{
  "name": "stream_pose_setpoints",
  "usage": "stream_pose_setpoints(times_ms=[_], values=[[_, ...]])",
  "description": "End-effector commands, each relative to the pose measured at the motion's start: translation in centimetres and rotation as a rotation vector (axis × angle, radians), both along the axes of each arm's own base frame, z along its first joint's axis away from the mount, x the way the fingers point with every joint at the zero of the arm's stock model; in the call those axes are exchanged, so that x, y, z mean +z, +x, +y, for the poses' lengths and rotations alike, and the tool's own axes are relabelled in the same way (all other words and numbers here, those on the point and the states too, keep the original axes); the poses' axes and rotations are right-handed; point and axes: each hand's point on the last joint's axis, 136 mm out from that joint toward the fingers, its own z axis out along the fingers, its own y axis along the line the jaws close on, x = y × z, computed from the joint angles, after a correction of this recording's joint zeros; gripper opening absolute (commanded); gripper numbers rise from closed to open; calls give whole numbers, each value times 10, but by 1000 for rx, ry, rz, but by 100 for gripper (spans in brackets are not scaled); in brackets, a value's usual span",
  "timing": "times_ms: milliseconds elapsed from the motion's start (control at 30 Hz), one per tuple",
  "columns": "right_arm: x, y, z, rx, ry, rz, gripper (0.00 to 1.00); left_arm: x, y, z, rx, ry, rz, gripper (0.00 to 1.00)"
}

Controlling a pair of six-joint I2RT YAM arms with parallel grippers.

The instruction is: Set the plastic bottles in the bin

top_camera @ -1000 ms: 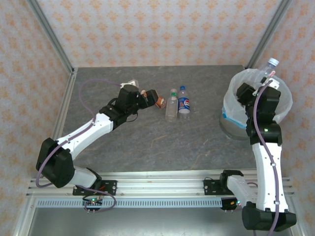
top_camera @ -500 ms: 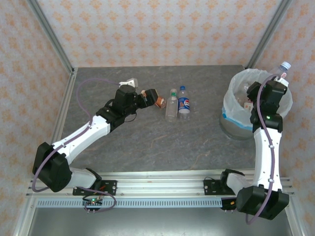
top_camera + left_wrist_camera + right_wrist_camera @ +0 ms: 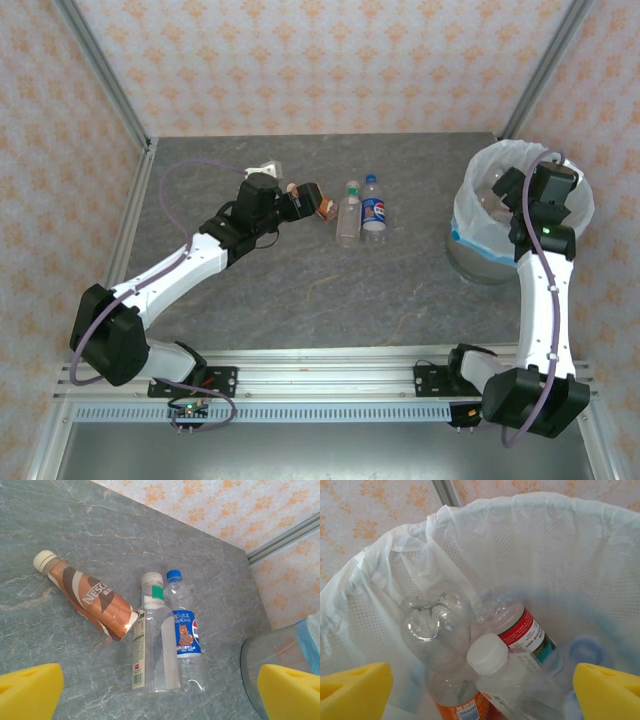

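Logging both released, we found the right pincer (image 3: 480, 690) over the bin (image 3: 530, 525), the left pincer (image 3: 160, 690) over three plastic bottles (image 3: 155, 640) on the desk (image 3: 100, 540).

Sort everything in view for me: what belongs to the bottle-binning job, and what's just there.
Belongs to the job:
- brown Nescafe bottle, lying down
- clear green-banded bottle, lying down
- blue-capped Pepsi bottle, lying down
- bin, with dropped bottles inside

Just there:
- grey table
- patterned walls
- metal rail
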Motion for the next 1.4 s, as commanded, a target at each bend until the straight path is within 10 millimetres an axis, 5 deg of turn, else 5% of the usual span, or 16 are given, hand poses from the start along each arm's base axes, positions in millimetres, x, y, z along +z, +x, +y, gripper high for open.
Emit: stream_pose_setpoints(times_ms=[0,433,700,1067,1367], values=[[19,-12,-3,-21,-37,-15,94,7,5,-1,-10,3,-9,100],[32,-11,18,86,-4,-65,99,-10,11,-7,-11,20,57,100],[52,-3,53,241,27,-163,99,-18,16,-12,-21,26,82,100],[82,4,138,559,20,-270,99,-34,21,-2,32,101,147,100],[77,6,211,789,-66,-245,99,-49,30,0,80,140,220,100]])
